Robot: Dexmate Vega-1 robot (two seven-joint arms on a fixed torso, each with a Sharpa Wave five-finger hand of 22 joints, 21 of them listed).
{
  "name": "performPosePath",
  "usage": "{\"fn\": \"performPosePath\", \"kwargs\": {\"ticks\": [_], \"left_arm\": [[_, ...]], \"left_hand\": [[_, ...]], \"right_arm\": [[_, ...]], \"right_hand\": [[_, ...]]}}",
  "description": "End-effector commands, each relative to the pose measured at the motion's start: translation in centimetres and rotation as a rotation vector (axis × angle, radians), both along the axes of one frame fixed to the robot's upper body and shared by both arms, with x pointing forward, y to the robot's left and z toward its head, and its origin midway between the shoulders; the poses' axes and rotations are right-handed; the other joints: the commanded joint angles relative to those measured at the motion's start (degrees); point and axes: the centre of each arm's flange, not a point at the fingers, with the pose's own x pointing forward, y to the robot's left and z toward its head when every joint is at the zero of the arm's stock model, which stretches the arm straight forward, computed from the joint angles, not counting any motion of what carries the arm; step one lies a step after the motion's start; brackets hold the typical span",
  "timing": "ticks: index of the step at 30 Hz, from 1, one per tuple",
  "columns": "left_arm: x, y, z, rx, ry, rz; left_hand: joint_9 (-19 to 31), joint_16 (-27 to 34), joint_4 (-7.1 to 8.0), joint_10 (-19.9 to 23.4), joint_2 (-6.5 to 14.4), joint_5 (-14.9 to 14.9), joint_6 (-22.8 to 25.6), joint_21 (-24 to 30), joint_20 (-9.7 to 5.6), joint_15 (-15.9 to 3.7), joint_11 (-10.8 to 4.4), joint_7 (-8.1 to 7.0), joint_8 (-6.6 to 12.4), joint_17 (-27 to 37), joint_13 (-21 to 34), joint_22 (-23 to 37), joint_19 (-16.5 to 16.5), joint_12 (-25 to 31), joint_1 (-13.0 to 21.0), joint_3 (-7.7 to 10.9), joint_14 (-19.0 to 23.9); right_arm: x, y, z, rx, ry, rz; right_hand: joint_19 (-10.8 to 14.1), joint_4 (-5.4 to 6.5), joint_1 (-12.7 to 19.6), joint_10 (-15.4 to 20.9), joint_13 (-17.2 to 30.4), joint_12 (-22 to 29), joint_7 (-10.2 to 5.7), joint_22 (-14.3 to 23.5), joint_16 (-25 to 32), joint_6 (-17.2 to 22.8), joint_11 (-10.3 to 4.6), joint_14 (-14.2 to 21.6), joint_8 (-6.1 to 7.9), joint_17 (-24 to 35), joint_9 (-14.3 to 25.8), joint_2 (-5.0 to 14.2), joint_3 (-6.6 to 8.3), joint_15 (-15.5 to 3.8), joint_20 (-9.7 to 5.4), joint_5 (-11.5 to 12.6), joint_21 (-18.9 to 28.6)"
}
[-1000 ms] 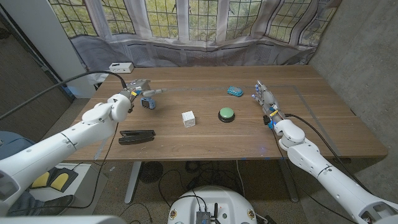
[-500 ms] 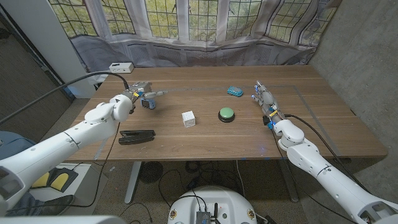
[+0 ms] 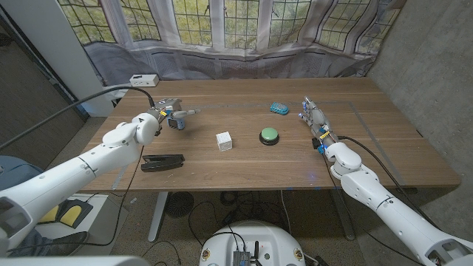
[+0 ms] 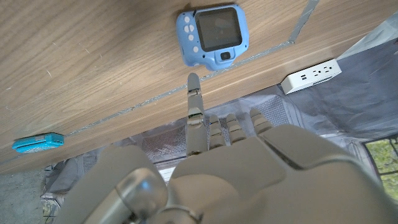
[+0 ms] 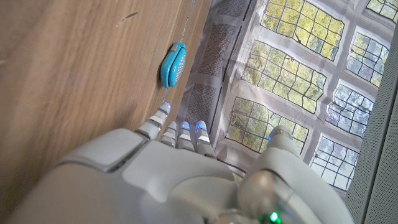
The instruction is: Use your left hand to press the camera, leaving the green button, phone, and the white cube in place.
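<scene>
Left wrist view showed the left hand [image 4: 230,168] holding nothing, one finger extended toward the blue camera [image 4: 209,36], not touching.

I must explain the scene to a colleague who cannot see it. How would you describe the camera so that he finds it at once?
Start at the wooden table and go to the robot's left hand. The camera lies just under it. It is small, blue, with a dark screen, unlike the white cube and the green button.
</scene>
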Motion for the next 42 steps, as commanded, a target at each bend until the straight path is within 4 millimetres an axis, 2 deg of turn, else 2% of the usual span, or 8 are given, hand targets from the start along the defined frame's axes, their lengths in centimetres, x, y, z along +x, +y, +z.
{"fn": "performPosePath", "kwargs": {"ticks": [1,42], "left_arm": [[-0.11,-0.09,-0.22,-0.002,-0.004,0.006],[0.26,0.28,-0.76,-0.014,-0.007,0.017]], "left_hand": [[0.1,0.5,-0.01,0.1,0.2,0.4,0.7,0.2,0.1,0.15,-0.09,0.1,0.34,0.1,0.2,0.2,-0.2,0.0,-0.2,-0.33,0.4],[0.2,0.7,-0.33,0.5,0.8,0.7,0.7,0.3,0.1,-0.04,-0.12,-0.16,-0.43,0.0,0.1,0.2,-0.1,0.2,0.6,-0.42,1.5]], "right_arm": [[0.0,0.0,-0.31,0.001,0.008,0.003],[0.16,-0.14,-0.33,-0.006,0.021,0.002]], "right_hand": [[0.3,-0.1,-0.1,0.1,0.2,-0.1,0.13,0.2,0.0,0.4,-0.12,-0.2,-0.23,0.3,0.2,0.58,0.48,0.5,0.18,0.1,0.0],[0.2,-0.18,-0.1,0.1,0.2,-0.1,0.07,0.2,-0.1,0.4,-0.18,-0.2,-0.27,0.3,0.2,0.67,0.56,0.56,0.3,0.1,0.0]]}}
